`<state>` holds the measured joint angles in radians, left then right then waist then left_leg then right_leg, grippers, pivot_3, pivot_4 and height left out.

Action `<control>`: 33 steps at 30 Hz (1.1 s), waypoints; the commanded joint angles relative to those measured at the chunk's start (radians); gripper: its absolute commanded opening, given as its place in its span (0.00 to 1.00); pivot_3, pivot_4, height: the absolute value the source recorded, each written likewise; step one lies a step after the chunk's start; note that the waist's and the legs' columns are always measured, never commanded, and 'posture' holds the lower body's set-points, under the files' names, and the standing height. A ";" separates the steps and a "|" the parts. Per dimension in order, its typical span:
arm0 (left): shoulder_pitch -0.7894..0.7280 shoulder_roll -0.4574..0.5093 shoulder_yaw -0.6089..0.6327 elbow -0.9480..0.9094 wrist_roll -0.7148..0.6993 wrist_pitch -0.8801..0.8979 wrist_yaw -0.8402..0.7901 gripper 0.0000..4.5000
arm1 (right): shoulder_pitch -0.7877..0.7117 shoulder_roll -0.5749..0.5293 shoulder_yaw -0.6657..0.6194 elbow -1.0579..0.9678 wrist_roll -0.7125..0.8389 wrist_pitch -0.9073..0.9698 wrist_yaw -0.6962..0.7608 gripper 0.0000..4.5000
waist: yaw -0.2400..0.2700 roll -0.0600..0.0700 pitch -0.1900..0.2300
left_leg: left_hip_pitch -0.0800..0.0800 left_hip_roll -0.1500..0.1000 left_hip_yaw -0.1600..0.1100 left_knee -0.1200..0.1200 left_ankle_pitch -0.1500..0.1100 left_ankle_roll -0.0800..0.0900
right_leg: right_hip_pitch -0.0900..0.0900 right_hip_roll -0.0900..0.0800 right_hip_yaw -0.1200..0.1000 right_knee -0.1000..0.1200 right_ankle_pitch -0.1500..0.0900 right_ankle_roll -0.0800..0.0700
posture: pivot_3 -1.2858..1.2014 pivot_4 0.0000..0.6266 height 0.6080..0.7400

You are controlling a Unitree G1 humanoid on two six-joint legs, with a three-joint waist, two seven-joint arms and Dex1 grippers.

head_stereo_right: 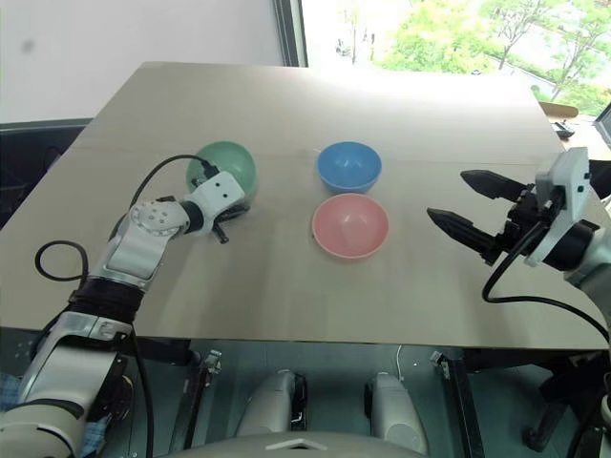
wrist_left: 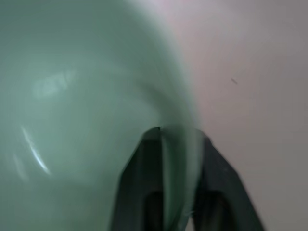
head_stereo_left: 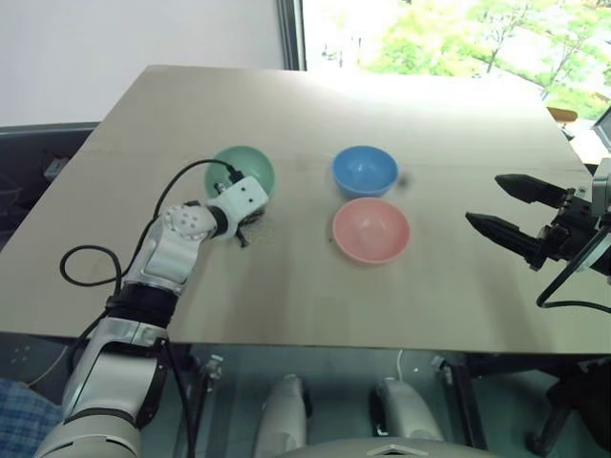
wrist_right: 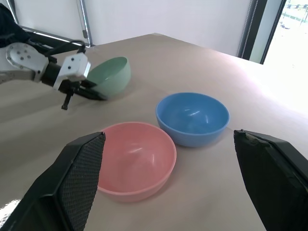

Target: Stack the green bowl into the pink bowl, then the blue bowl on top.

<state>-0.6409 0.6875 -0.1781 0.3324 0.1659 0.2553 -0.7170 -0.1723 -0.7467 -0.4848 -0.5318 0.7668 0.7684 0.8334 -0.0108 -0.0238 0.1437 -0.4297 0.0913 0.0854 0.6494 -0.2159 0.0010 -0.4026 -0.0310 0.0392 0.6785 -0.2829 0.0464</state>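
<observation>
The green bowl (head_stereo_left: 244,163) sits at the table's middle left, tilted a little. My left gripper (wrist_left: 179,137) is shut on its near rim, one finger inside the bowl and one outside. The blue bowl (head_stereo_left: 365,170) stands upright to the right of it. The pink bowl (head_stereo_left: 371,229) is just in front of the blue one, almost touching it. Both of these bowls are empty. My right gripper (head_stereo_left: 483,198) hovers open above the table's right side, pointing toward the pink and blue bowls and holding nothing.
The light wooden table (head_stereo_left: 286,286) has bare surface in front of the bowls and behind them. A black cable (head_stereo_left: 172,186) loops over my left arm. A window (head_stereo_left: 449,38) lies beyond the far edge.
</observation>
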 commanded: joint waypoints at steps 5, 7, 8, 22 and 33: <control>-0.013 -0.011 -0.010 0.037 -0.001 -0.064 -0.044 0.01 | 0.008 -0.018 -0.009 -0.019 0.027 -0.040 -0.017 1.00 | 0.001 0.000 0.000 | 0.000 0.000 0.000 0.000 0.000 0.000 | 0.000 0.000 0.000 0.000 0.000 0.000 | 0.52 0.24 1.00; -0.046 -0.023 -0.018 0.041 -0.021 -0.117 -0.091 0.01 | 0.007 -0.020 -0.006 -0.016 0.029 -0.043 -0.017 1.00 | 0.006 0.000 0.000 | 0.000 0.000 0.000 0.000 0.000 0.000 | 0.000 0.000 -0.001 0.000 0.000 0.000 | 0.52 0.24 1.00; -0.066 -0.033 -0.022 0.032 -0.040 -0.155 -0.130 0.01 | 0.006 -0.021 -0.002 -0.012 0.028 -0.046 -0.015 1.00 | 0.010 0.000 0.000 | 0.000 0.000 -0.001 0.000 0.000 0.000 | 0.000 0.000 -0.001 0.000 0.000 0.000 | 0.52 0.24 1.00; -0.263 -0.091 -0.161 -0.139 -0.165 -0.572 -0.554 0.01 | -0.024 -0.028 0.044 0.017 0.043 -0.067 -0.016 1.00 | 0.023 -0.002 0.002 | -0.002 0.000 -0.001 0.002 0.000 0.000 | 0.000 0.000 -0.001 0.000 0.000 0.000 | 0.52 0.24 1.00; -0.235 -0.133 -0.181 -0.164 -0.253 -0.645 -0.675 0.09 | 0.021 -0.023 0.022 -0.018 0.060 -0.078 -0.053 1.00 | 0.023 -0.002 0.002 | -0.002 0.000 -0.001 0.003 0.000 0.000 | 0.000 0.000 -0.001 0.000 0.000 0.001 | 0.52 0.24 1.00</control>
<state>-0.8695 0.5593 -0.3735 0.1881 -0.0727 -0.3622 -1.4001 -0.1551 -0.7626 -0.4271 -0.5110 0.8031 0.7139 0.7897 0.0125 -0.0255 0.1462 -0.4319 0.0912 0.0840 0.6519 -0.2158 0.0011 -0.4027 -0.0306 0.0383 0.6782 -0.2832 0.0470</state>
